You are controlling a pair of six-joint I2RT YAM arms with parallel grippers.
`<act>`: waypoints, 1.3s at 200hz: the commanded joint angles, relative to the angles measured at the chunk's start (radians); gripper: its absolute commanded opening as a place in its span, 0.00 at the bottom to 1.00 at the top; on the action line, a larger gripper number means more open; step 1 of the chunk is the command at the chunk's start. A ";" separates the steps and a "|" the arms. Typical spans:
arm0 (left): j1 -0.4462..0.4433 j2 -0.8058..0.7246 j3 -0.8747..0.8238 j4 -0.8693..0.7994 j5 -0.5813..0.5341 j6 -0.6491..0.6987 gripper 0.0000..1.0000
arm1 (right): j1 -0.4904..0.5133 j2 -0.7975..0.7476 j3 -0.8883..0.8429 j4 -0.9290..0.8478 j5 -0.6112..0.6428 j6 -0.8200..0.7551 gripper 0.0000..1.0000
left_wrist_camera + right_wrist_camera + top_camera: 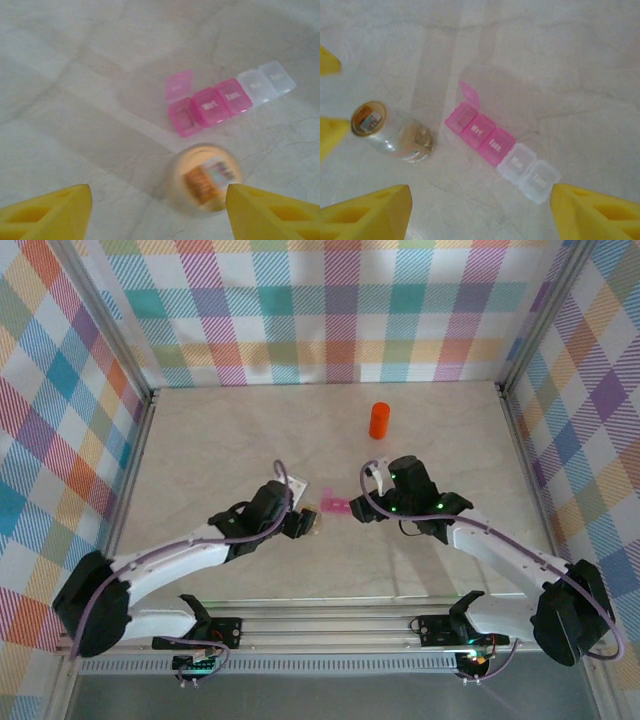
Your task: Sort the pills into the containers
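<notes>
Pill box (495,142), small, flat, rectangular, of pink plastic with a clear end, lies on the pale marbled table (250,440) between my two claws. From above it is a pink sliver (338,506) just beyond both wrists. My right wrist camera gives the detail: five compartments in a row, three pink and two clear, with weekday lettering on the lids and the end pink lid (470,94) flipped up. My left wrist camera sees the same row (220,102) from the other side, the open compartment nearest me. Just beside that open end stands a clear round jar with an orange-rimmed label on top (205,177). The right wrist view shows its side (390,135) and tan contents at the bottom, too blurred to make out. My left claw (159,189) is spread wide short of the jar; the jar's top is beyond its yellow fingertips. My right claw (481,189) is also wide, with bare table between its fingers. Well beyond, the overhead view has an upright orange cylindrical bottle (379,420).
</notes>
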 commanded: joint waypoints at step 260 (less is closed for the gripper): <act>0.114 -0.629 -0.395 0.062 -0.370 -0.191 0.86 | 0.290 0.617 0.558 -0.293 0.137 0.113 0.55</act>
